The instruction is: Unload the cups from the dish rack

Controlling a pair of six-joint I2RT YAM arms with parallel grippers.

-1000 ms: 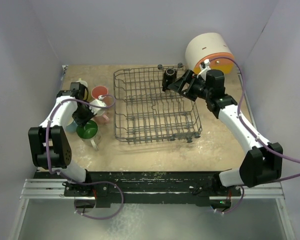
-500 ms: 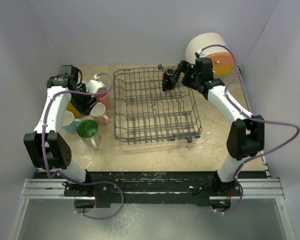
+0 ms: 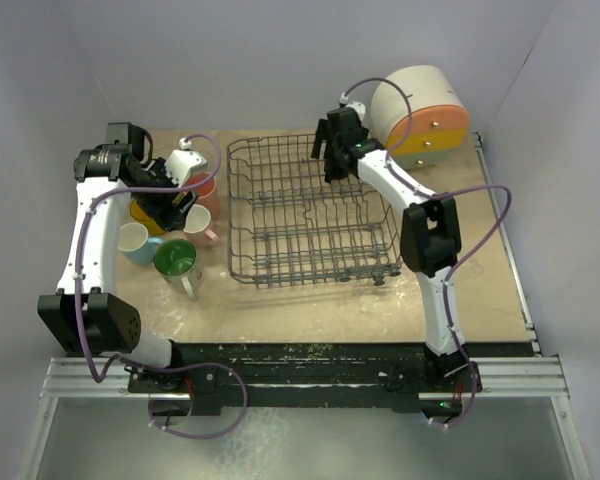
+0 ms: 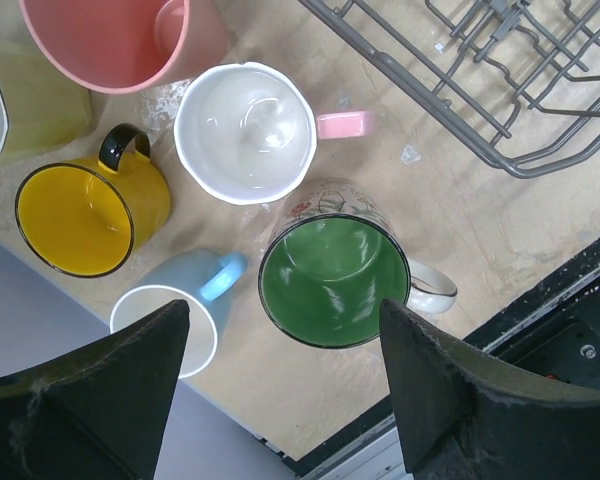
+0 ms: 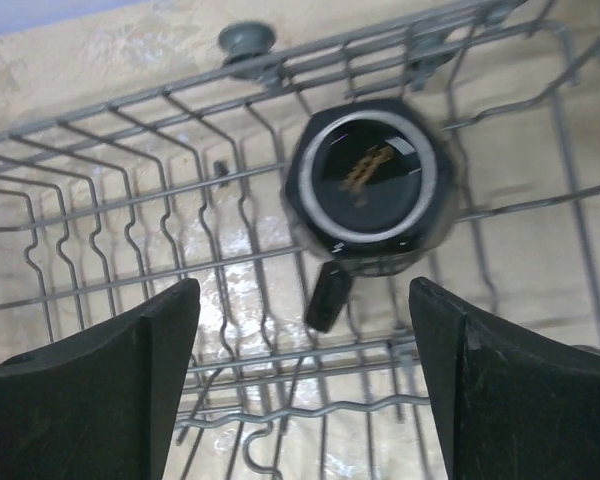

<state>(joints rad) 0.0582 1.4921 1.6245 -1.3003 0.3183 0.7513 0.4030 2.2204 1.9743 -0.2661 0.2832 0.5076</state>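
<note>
Looking down from the top external view, the dish rack (image 3: pixel 242 272) holds one black cup (image 3: pixel 337 162) in its far right corner, with the right gripper (image 3: pixel 330 150) just above it. The other cups (image 3: pixel 175 240) stand grouped on the table (image 3: pixel 310 320) left of the rack, under the left gripper (image 3: pixel 177 195). A round white container (image 3: pixel 410 90) sits beyond the rack's far right corner.

From the left wrist, the fingers (image 4: pixel 100 385) are spread wide and empty above a green-lined floral mug (image 4: pixel 330 280), a light blue mug (image 4: pixel 165 325) and a yellow mug (image 4: pixel 85 215).

From the right wrist, the fingers (image 5: pixel 510 385) are spread with nothing between them. The black cup sits on the wires, its handle (image 5: pixel 327 295) pointing toward the gripper. Whether mouth or base faces up is hard to tell. The cup lies slightly off the middle of the gap. A good grasp, I judge, means centring it sideways and descending straight so that no fingertip snags a wire. The fingers should then pinch across the body, away from the handle, and lift vertically over the raised side.
</note>
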